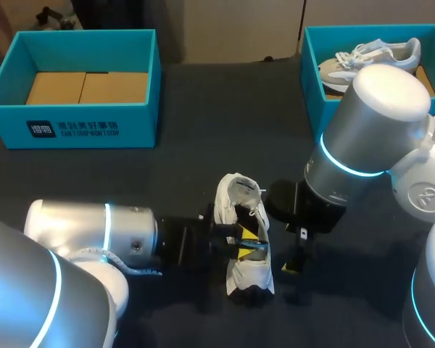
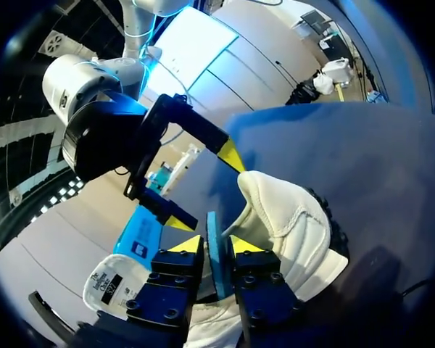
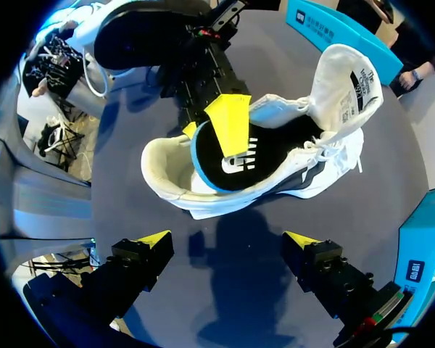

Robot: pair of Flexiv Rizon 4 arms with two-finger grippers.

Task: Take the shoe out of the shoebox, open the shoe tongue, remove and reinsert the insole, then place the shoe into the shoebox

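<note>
Shoe [image 1: 250, 274] lies on worktop [image 1: 188, 109], front-centre, tongue folded back; left claw [image 2: 212, 244] pinching the insole [image 3: 268, 163] edge at the heel opening; right claw [image 3: 227, 239] spread wide just beside shoe, touching nothing.

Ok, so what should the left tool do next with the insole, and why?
Probably let go of the insole so its heel settles down into the shoe. The left tool is pinching its raised heel edge, the tongue is folded open, and most of the insole lies inside the shoe. The right tool hangs open beside the shoe, touching nothing.
</note>
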